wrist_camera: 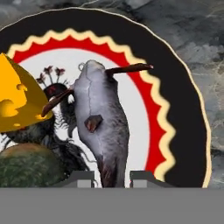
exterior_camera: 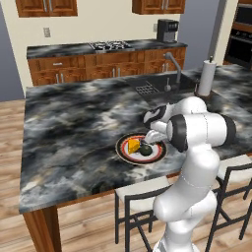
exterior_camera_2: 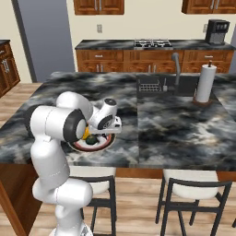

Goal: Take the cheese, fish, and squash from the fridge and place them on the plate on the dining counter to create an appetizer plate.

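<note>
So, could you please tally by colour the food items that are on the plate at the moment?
Yellow-orange: 1, the cheese
Grey: 1, the fish
Dark green: 1, the squash
Total: 3, all on the plate

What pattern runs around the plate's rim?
The plate has a white centre, a scalloped red ring edged in cream, then a wide black outer band. Clearest in the hand view.
</note>
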### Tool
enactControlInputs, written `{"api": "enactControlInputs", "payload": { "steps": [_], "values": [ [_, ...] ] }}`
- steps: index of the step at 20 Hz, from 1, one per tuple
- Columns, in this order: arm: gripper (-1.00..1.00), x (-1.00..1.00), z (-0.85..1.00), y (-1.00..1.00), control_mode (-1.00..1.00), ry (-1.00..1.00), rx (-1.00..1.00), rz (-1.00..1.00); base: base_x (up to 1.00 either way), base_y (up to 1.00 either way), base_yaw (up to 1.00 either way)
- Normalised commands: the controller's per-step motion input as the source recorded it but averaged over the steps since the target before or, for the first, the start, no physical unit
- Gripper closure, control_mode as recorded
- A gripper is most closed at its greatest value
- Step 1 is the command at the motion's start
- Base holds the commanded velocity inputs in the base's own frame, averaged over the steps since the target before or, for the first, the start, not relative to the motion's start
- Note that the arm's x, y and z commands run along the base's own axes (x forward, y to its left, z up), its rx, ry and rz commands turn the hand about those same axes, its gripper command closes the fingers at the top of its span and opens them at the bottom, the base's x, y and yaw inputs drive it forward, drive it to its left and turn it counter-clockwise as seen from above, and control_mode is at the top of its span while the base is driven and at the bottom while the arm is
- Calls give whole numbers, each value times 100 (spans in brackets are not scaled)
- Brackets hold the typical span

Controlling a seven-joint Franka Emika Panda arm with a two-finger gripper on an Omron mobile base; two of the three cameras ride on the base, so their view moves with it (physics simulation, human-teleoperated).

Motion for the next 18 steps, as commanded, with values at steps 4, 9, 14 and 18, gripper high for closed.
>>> {"api": "enactControlInputs", "payload": {
  "steps": [4,9,14,18],
  "values": [
    [-100,-54,21,0,-100,-8,0,0,0,0,0],
    [-100,-40,71,8,-100,-9,0,0,0,0,0],
    [-100,-59,92,12,-100,-11,-3,0,0,0,0],
    [-100,-100,74,0,-100,-18,0,-7,0,0,0]
  ]
}}
